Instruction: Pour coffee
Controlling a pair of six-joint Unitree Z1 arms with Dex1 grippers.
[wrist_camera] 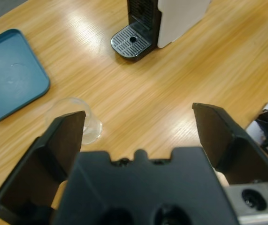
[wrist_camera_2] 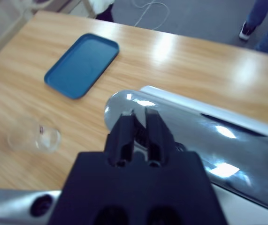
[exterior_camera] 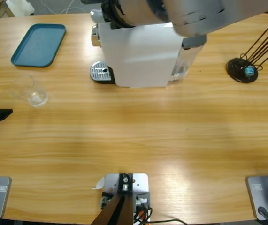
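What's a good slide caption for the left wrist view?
Open left claw over the table, facing a glass, tray and coffee machine.

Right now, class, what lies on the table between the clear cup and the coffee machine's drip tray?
Nothing: in the high view only bare wooden table separates the clear cup from the drip tray.

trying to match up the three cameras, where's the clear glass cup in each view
High view: the clear glass cup stands at the left of the table, below the teal tray.
Left wrist view: the cup sits left of centre, partly behind the left gripper, whose jaws are open.
Right wrist view: the cup is at the left edge, below the tray.
Shared landmark: the teal tray, next to the cup in all three.
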